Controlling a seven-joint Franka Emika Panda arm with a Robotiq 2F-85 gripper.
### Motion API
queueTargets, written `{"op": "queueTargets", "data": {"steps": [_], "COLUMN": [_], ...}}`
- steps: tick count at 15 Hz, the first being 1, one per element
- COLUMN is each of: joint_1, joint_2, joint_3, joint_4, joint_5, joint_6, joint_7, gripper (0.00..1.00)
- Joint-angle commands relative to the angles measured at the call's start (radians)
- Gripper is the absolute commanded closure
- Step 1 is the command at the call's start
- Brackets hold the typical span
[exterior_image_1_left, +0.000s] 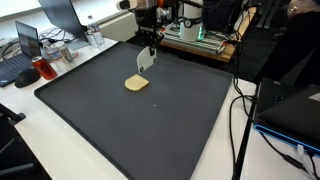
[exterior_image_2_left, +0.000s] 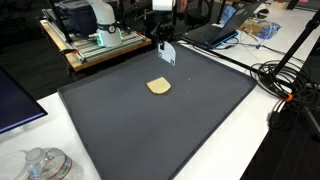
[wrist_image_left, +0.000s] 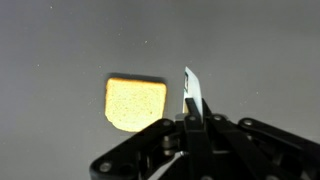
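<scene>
The jaws pinch only the upper end of a thin white blade (wrist_image_left: 190, 90), so I judge it may swivel or slip free should its tip catch the dark mat (wrist_image_left: 60, 50). They are clenched hard on that blade, no gap showing. The yellow toast-shaped slab (wrist_image_left: 135, 103) lies flat on the mat just beside the blade, apart from it. A white bench (exterior_image_1_left: 40, 145) carries the mat.
</scene>
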Motion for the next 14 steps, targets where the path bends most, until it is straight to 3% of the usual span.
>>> {"op": "queueTargets", "data": {"steps": [1, 8, 14], "joint_1": [-0.009, -0.030, -0.030], "joint_2": [0.073, 0.173, 0.249], "joint_3": [-0.014, -0.028, -0.034], "joint_4": [0.001, 0.014, 0.076], "joint_5": [0.024, 0.035, 0.014], "joint_6": [0.043, 0.179, 0.179], "joint_7": [-0.021, -0.038, -0.038], "gripper": [0.99, 0.99, 0.99]}}
